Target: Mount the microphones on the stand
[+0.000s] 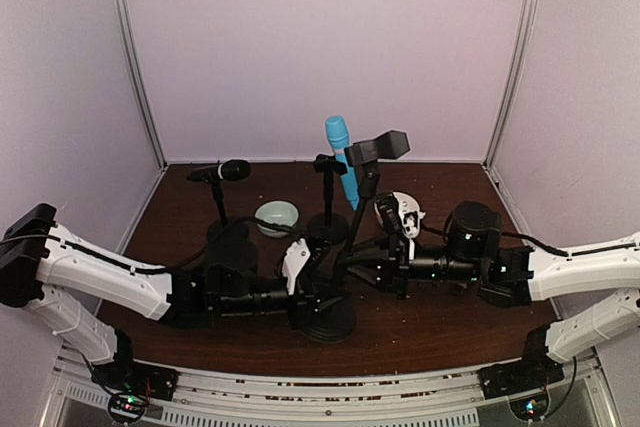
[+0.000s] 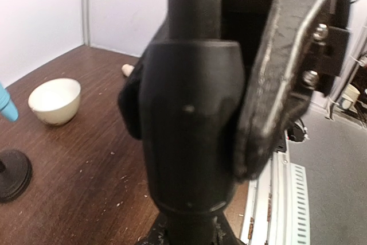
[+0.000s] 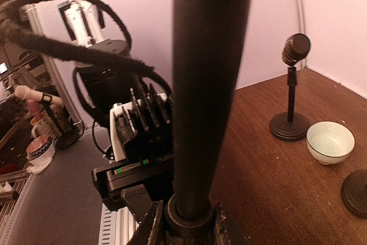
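Dark wood table [image 1: 450,332], pale walls [image 1: 320,37] on three sides, near edge open. The left gripper [image 2: 192,142] and right gripper [image 3: 188,222] clamp the front stand [image 1: 364,197]; blue mic [image 1: 340,147], black mic [image 1: 232,169] stand mounted behind

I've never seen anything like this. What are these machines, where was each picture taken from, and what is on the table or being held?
These are two robot arms bolted at the near edge of a brown table. The wide picture comes from a fixed camera above and behind them. The two close-ups come from small cameras on the wrists, so whatever is gripped fills those views. Each arm ends in two-fingered jaws. The left arm has its jaws shut on the post of the front stand, a black microphone stand whose top clip holds nothing. The right arm appears to have its jaws closed on the same post. Behind, a black microphone and a light blue microphone each sit on their own stand. There are also two small bowls, a pale green bowl and a white bowl.
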{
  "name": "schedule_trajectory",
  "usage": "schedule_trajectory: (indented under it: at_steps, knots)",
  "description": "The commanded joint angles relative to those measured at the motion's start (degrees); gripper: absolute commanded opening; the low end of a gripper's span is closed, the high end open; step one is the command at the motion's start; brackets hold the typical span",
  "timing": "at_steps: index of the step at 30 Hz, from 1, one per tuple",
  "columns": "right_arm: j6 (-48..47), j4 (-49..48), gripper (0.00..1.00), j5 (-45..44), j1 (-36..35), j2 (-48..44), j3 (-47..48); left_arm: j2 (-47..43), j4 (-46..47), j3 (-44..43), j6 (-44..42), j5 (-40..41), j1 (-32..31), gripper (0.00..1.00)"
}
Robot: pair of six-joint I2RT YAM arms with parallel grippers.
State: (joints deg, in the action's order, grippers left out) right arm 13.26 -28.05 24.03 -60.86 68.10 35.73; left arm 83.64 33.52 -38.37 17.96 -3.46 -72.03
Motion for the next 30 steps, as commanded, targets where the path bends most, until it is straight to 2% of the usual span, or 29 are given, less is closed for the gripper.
schedule_trajectory:
  at_steps: [1, 3, 5, 7, 9, 16, 21, 30]
  knots:
    - [-9.8, -1.4, 0.08, 14.7, 4.2, 0.2, -1.3, -2.8, 6.9, 0.1, -3.8, -9.0, -0.2, 0.0]
    - [-9.2, -1.1, 0.24, 12.2, 5.0, -0.1, -1.4, -3.1, 6.6, 0.0, -4.2, -8.3, -0.2, 0.0]
    - [-7.7, 1.2, 0.38, 5.6, 5.1, -1.8, -0.9, -3.5, 6.4, 0.1, -3.9, -6.0, -0.2, 0.0]
    - [-3.6, 2.0, 0.47, -0.4, 5.0, -4.1, -1.0, -3.7, 6.6, 0.3, -3.0, -2.6, -0.2, 0.0]
    - [1.9, 4.0, 0.51, -6.0, 4.2, -6.1, -0.9, -3.5, 5.2, -0.2, -1.7, 2.2, -0.3, 0.0]
    - [16.1, 15.9, 0.57, -22.5, -2.0, -5.3, 5.4, -2.2, 3.1, -1.0, 1.0, 15.6, -1.4, 0.0]
    - [17.6, 18.9, 0.58, -25.4, -4.5, 0.5, 11.5, -1.2, 0.3, -2.7, 0.6, 22.0, -2.8, 0.0]
    - [19.2, 19.3, 0.55, -25.9, -5.4, 5.0, 13.9, -1.3, -0.3, -3.4, -0.3, 24.1, -4.1, 0.0]
